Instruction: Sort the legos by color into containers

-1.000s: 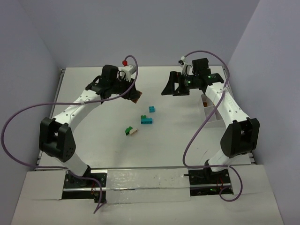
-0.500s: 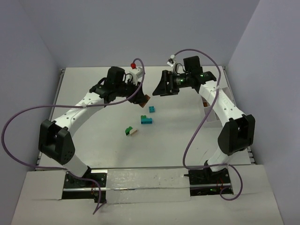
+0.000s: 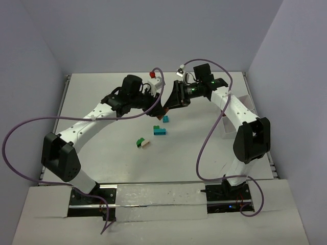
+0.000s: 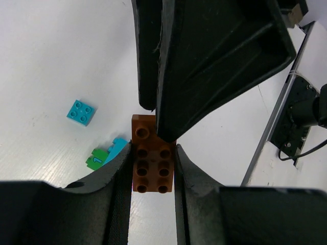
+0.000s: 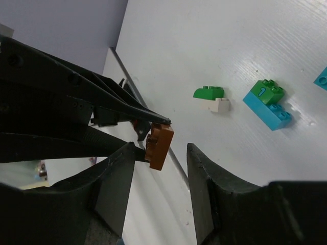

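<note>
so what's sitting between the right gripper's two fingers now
The brown brick, pinched by the left gripper, sits in the gap of the open right gripper; the right wrist view shows it. Whether they touch is unclear.

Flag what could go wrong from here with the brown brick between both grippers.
1. The left gripper pinches the brown brick by its long sides, and the right gripper is open around it. If the left releases before the right closes, the brick could drop near the green-on-teal stack.
2. In the left wrist view the right gripper overlaps the brick's far end, so the grippers might collide.
</note>
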